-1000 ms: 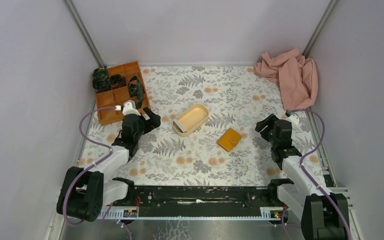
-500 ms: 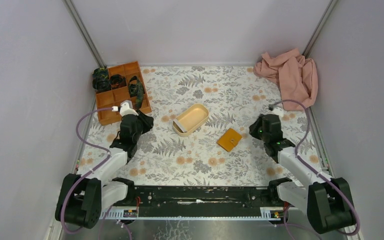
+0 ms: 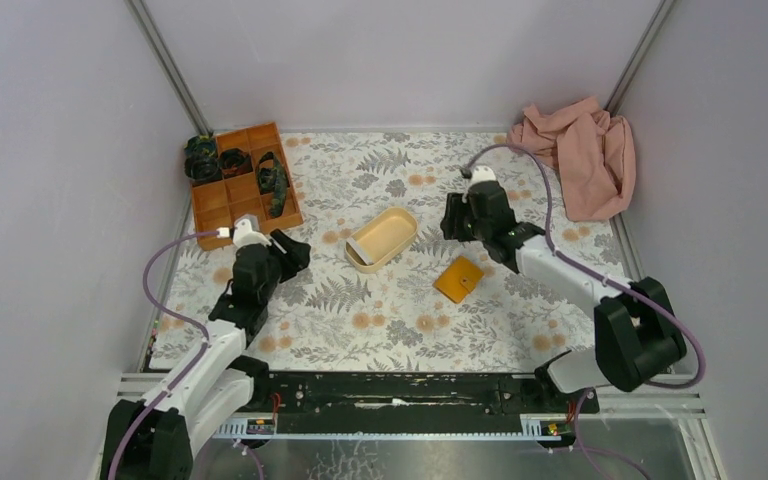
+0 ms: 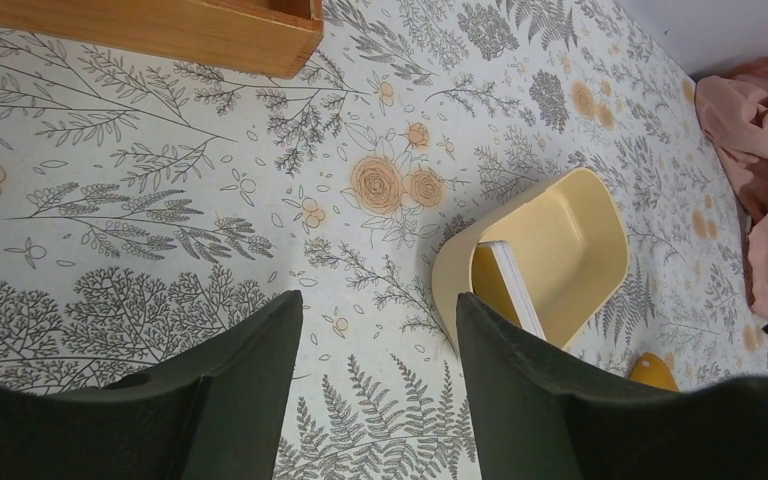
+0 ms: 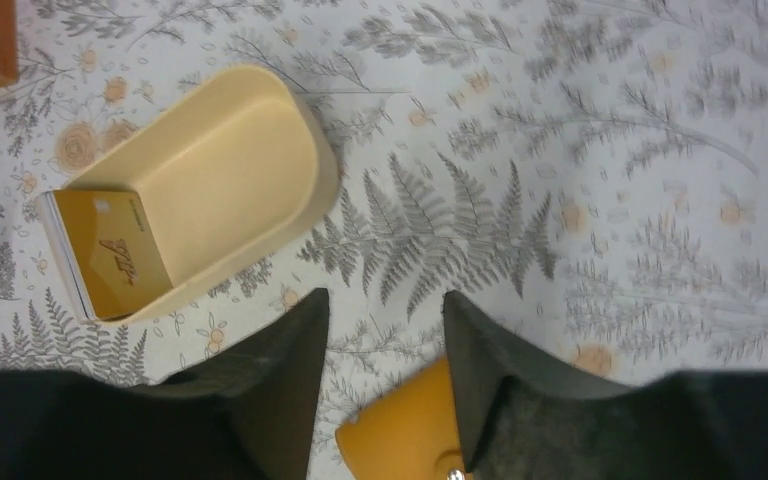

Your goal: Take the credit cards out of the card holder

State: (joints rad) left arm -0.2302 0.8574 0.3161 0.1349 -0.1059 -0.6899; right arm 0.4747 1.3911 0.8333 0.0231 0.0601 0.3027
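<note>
The card holder (image 3: 459, 279), a flat orange-tan wallet, lies folded shut on the floral mat, so its inside is hidden. In the right wrist view its corner and snap (image 5: 405, 435) show just below and between my fingers. My right gripper (image 3: 451, 224) (image 5: 385, 297) hovers open just behind it, with nothing between the jaws. My left gripper (image 3: 294, 249) (image 4: 378, 305) stands open and empty over the mat, left of the beige tray. A sliver of the card holder (image 4: 652, 370) shows past its right finger.
The beige oval tray (image 3: 396, 222) (image 4: 580, 215) (image 5: 210, 170) sits mid-table with an orange card (image 5: 110, 250) (image 4: 513, 288) leaning on edge at its near end. An orange compartment box (image 3: 243, 183) stands back left. A pink cloth (image 3: 575, 155) is bunched at the back right.
My right arm has swung from the table's right edge in towards the middle, to just behind the card holder. The left arm has drawn slightly nearer. The card holder has not moved.
</note>
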